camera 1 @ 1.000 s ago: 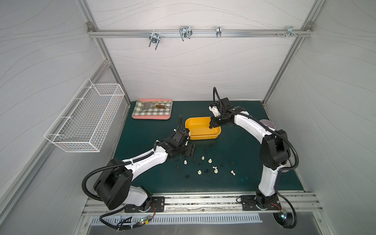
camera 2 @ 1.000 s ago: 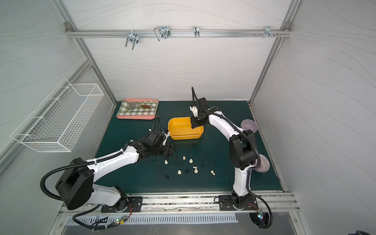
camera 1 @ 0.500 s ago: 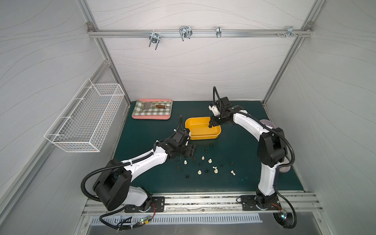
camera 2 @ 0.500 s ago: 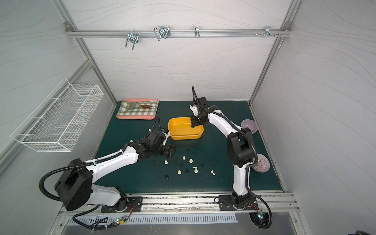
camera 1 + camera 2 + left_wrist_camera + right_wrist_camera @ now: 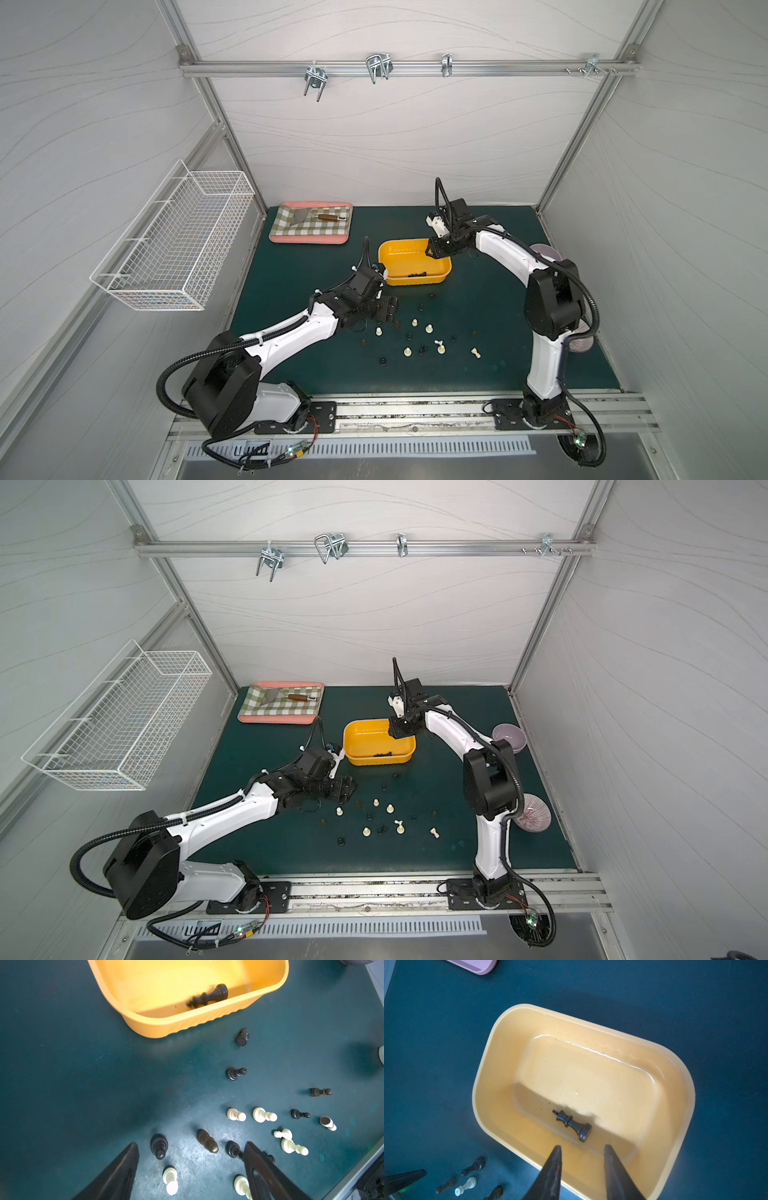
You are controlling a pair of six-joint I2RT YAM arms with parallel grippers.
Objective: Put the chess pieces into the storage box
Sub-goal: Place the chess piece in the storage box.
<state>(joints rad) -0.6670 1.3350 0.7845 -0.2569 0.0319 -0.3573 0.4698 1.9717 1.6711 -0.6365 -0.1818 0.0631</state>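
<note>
One black piece [image 5: 572,1125] lies on its side inside the storage box [image 5: 483,1076]. My R hand [image 5: 582,1146] hangs over the box, jaws apart, nothing in them. Other chess pieces [image 5: 261,1114] are scattered on the table [image 5: 83,1084] beside the box, w/ my L hand [image 5: 191,1143] wide open over them.

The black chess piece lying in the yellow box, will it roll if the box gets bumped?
Probably, in an arc: the black chess piece lies on its side, round base wider than its top. The storage box floor looks smooth and glossy, so it may slide too. Its top looks smeared in the left wrist view, hinting at motion.
</note>
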